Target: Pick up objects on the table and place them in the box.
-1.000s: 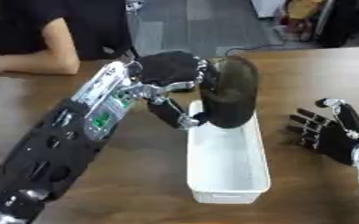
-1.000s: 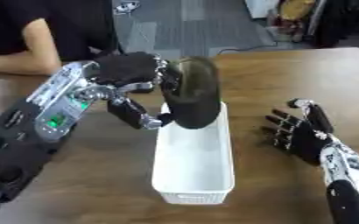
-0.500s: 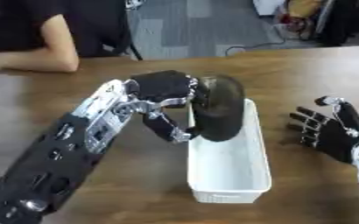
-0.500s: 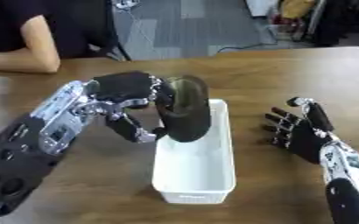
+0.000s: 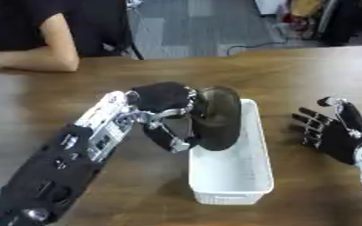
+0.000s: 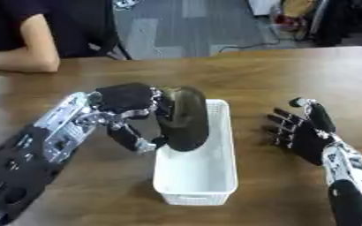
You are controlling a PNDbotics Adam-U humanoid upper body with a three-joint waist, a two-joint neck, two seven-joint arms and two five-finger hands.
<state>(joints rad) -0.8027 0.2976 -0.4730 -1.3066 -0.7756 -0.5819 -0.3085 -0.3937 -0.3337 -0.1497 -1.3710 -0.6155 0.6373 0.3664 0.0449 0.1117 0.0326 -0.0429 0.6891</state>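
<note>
Fingers (image 5: 171,137) of left hand (image 5: 162,99) curled round dark oval object (image 5: 217,117), held upright over white box's (image 5: 232,194) far-left rim, lower end inside. Right hand (image 5: 332,134) released, fingers spread, idle beside box. Brown wooden worktop (image 5: 130,70); grey floor beyond far edge.

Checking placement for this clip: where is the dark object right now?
The dark oval object is held upright in the left hand, at the left wall of the white box, its lower end dipping into the box's far half.
</note>
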